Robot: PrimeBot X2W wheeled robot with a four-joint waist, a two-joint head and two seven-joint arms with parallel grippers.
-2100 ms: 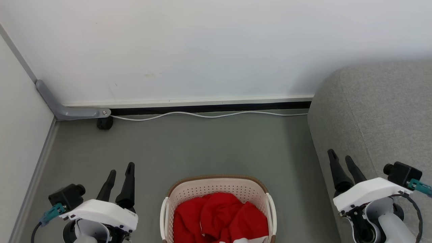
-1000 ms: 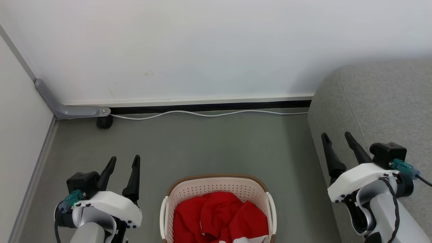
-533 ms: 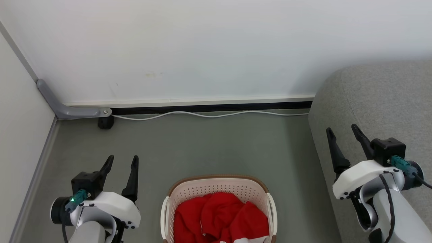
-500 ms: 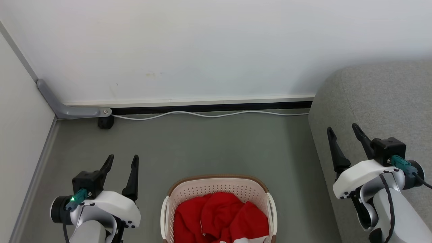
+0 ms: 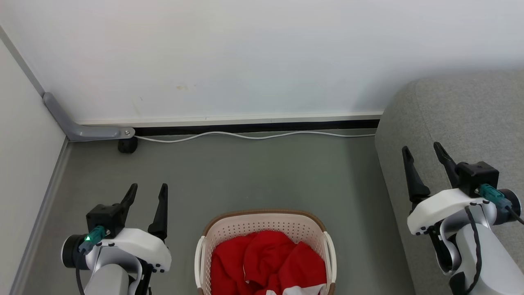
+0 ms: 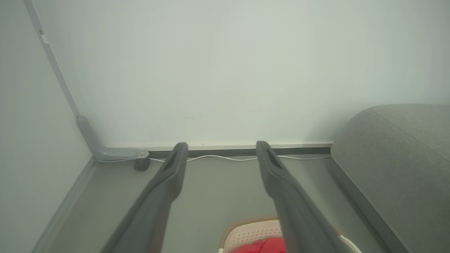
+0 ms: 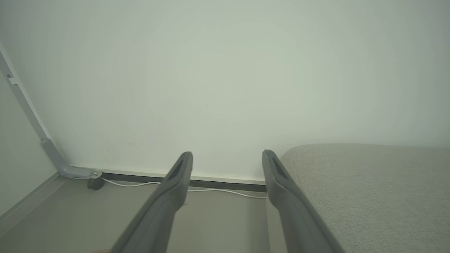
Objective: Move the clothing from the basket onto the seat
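Crumpled bright red clothing [image 5: 266, 266] with a bit of white trim fills the cream perforated basket [image 5: 262, 223] at the bottom middle of the head view. The light grey seat [image 5: 462, 123] rises at the right. My left gripper [image 5: 148, 189] hangs open to the left of the basket, over the floor, nothing between its fingers. Over the seat's front edge my right gripper [image 5: 421, 150] stands open and empty. The left wrist view catches the basket [image 6: 253, 232] and red clothing [image 6: 262, 246] low down, past my open left gripper [image 6: 219, 147]. My right gripper [image 7: 226, 156] points at the wall beside the seat [image 7: 369, 182].
A white wall runs across the back, with a white cable [image 5: 254, 136] lying along its skirting. A grey angled bracket [image 5: 77, 125] and a small black caster [image 5: 127, 146] sit in the left corner. Grey floor [image 5: 254, 172] stretches between the basket and the wall.
Both arms have risen and reached a little forward over the last seconds; the right gripper has moved up along the seat's edge. The jaws stay open. The clothing and basket lie as before.
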